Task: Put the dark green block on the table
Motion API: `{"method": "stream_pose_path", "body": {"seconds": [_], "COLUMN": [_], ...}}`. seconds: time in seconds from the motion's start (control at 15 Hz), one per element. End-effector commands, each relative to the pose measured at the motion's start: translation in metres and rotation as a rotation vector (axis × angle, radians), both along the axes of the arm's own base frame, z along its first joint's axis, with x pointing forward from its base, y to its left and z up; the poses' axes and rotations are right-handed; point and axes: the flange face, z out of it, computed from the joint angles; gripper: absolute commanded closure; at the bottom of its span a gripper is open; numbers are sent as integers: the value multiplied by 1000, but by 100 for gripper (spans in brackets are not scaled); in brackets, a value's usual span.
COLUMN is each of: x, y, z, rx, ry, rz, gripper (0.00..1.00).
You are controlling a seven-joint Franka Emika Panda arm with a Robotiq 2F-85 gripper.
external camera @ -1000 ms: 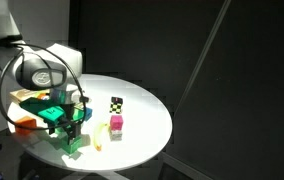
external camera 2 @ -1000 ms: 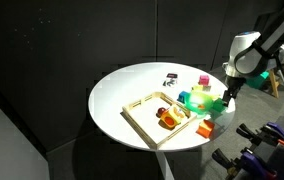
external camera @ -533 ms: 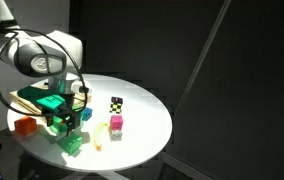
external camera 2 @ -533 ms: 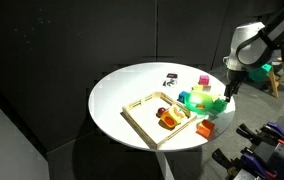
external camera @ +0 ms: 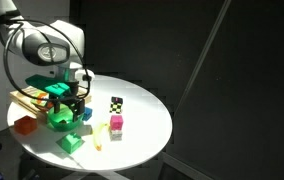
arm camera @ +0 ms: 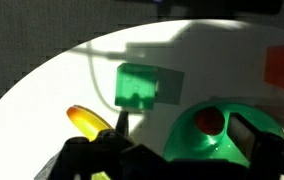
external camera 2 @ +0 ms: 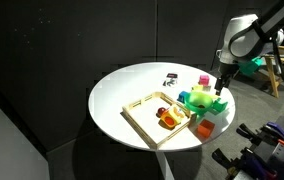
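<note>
The dark green block [external camera: 71, 143] lies on the white table [external camera: 142, 120] near its front edge, free of the gripper. It also shows in an exterior view [external camera 2: 219, 105] and in the wrist view [arm camera: 137, 85]. My gripper [external camera: 73, 103] hangs open and empty above the block and the green bowl [external camera: 59, 119]. In the wrist view the open fingers [arm camera: 182, 132] frame the bowl [arm camera: 217, 145], which holds a red piece [arm camera: 210, 120].
A wooden tray [external camera 2: 154, 116] with small pieces sits beside the bowl. An orange block [external camera: 24, 126], a yellow piece [external camera: 100, 133], a pink cube [external camera: 116, 124], a checkered block [external camera: 116, 103] and a small teal piece [external camera: 86, 113] stand around.
My gripper was down at the green block, let it go on the table and rose up and back over the bowl. The block stays where it was set.
</note>
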Motion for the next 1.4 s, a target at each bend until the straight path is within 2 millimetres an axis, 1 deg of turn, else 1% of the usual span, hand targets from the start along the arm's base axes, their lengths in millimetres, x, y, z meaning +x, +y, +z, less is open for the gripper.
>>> {"method": "stream_pose_path", "body": {"seconds": [0.0, 0.2, 0.4, 0.73, 1.0, 1.33], "x": [19, 26, 27, 24, 21, 13], "y": [10, 18, 27, 46, 60, 72], "z": [14, 22, 30, 44, 59, 77], "rx": [9, 7, 14, 34, 41, 39], "ry": [-4, 0, 15, 23, 3, -24], "rz": [-76, -125, -132, -95, -64, -28], "gripper": [0, 0, 0, 0, 0, 0]}}
